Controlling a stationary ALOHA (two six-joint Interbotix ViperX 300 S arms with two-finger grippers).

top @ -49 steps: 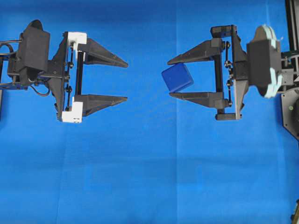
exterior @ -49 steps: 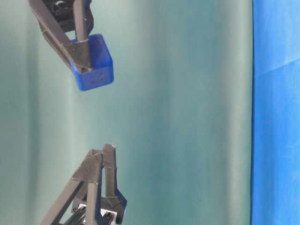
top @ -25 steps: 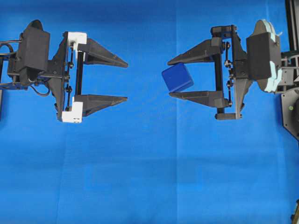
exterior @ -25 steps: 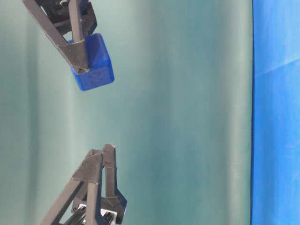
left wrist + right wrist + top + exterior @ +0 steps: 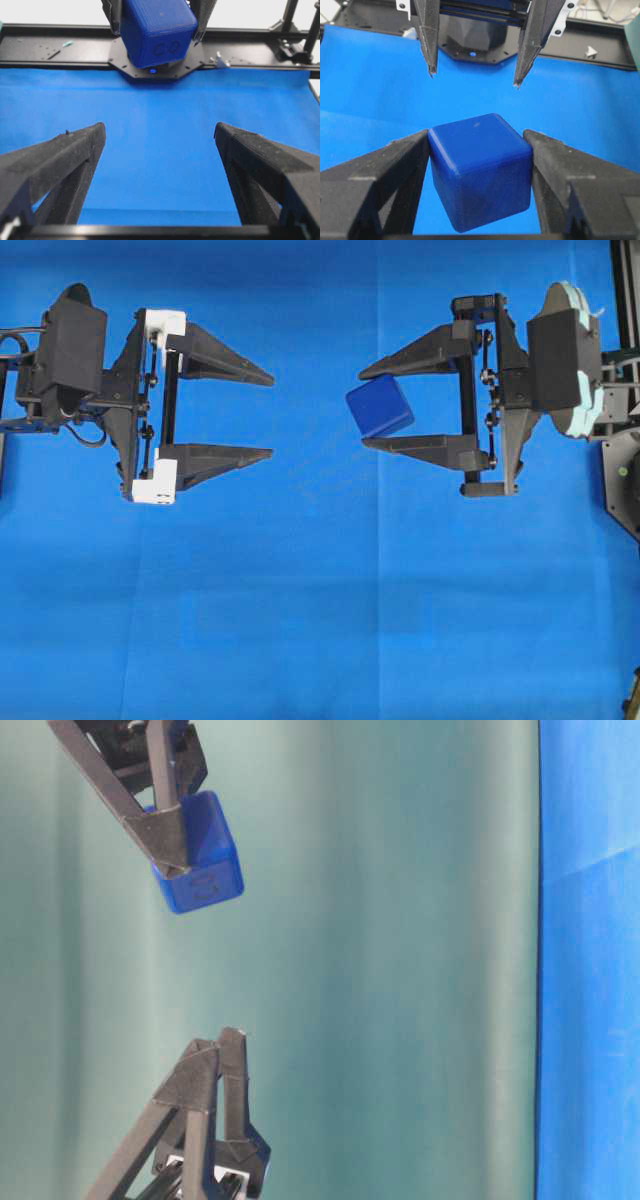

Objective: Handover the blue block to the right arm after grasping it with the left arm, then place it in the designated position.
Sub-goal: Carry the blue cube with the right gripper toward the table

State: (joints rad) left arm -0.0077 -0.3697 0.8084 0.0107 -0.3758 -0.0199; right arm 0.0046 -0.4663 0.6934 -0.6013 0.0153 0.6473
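The blue block (image 5: 380,406) hangs above the blue cloth, pinched at the fingertips of my right gripper (image 5: 362,408), which is shut on it. In the right wrist view the block (image 5: 480,175) fills the gap, with both fingers pressed on its sides. The table-level view has the block (image 5: 200,855) up at the top left. My left gripper (image 5: 272,413), the one with white brackets, stands open and empty, facing the block across a gap. From the left wrist view the block (image 5: 157,30) is ahead, beyond the gripper's (image 5: 160,132) spread fingers.
Blue cloth (image 5: 320,620) covers the table. A black frame rail (image 5: 50,47) runs along the far edge behind the right arm's base. A green backdrop (image 5: 400,970) fills the table-level view.
The right gripper has rolled slightly with the block; the block's tilt shifts a little in the table-level view. The left gripper has not moved.
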